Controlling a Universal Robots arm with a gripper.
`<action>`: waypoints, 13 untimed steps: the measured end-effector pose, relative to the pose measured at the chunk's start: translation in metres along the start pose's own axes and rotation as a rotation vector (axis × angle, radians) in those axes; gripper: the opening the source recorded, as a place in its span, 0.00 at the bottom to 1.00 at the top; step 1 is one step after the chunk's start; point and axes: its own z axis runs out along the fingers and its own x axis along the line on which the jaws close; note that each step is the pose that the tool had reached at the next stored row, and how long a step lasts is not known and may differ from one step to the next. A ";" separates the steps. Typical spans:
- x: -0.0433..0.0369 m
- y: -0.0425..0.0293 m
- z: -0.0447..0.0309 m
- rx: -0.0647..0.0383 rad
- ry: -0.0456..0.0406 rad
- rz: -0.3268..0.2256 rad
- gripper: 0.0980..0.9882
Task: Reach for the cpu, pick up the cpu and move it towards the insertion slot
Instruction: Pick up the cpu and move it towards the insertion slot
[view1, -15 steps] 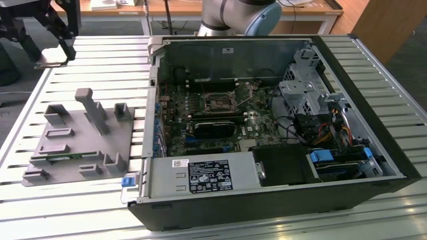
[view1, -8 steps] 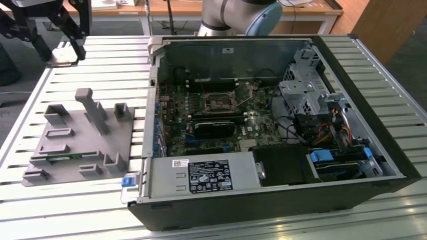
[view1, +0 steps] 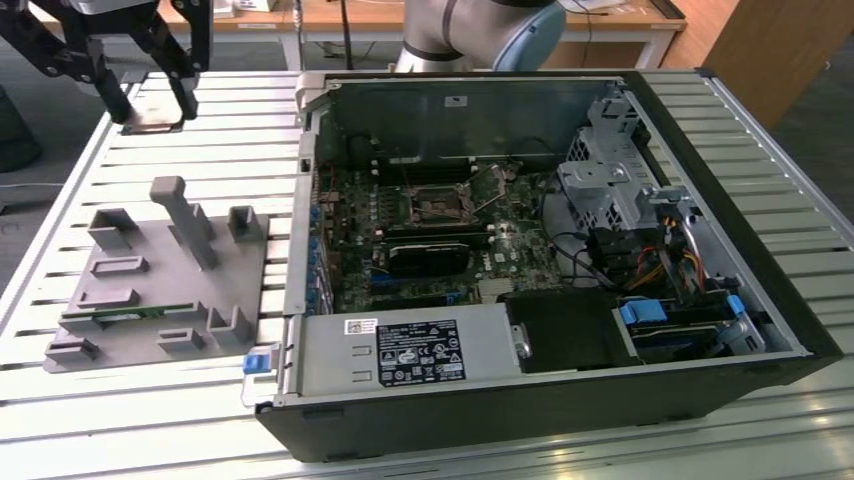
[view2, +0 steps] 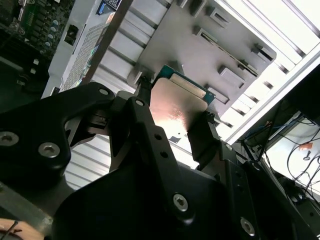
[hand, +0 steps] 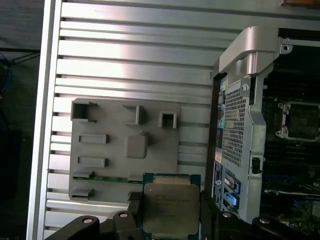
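Observation:
My gripper (view1: 151, 108) hangs above the far corner of the slatted table, at the exterior view's left, shut on the cpu (view1: 152, 123). The cpu (hand: 171, 207) is a flat square chip with a silver-grey top and green rim, and a black finger (hand: 134, 212) presses on each side of it. In the second wrist view the cpu (view2: 175, 107) shows its shiny face between the two fingers (view2: 202, 140). The insertion slot (view1: 437, 205), a metal-framed square socket with a dark centre, lies on the motherboard inside the open computer case, well off to the exterior view's right of the gripper. The slot (hand: 301, 120) also shows in the first wrist view.
A grey plastic fixture (view1: 147, 290) with posts and recesses lies on the table beneath and in front of the gripper, a thin green circuit strip (view1: 127, 313) in it. The open computer case (view1: 534, 420) has raised walls, a power supply (view1: 407, 352) and cables. The arm's base (view1: 454, 35) stands behind.

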 end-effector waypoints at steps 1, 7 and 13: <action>-0.0024 -0.0001 0.0000 0.000 -0.0001 0.000 0.50; -0.0168 -0.0010 -0.0002 0.000 0.0001 0.000 0.50; -0.0306 -0.0018 -0.0003 0.000 0.0001 0.000 0.50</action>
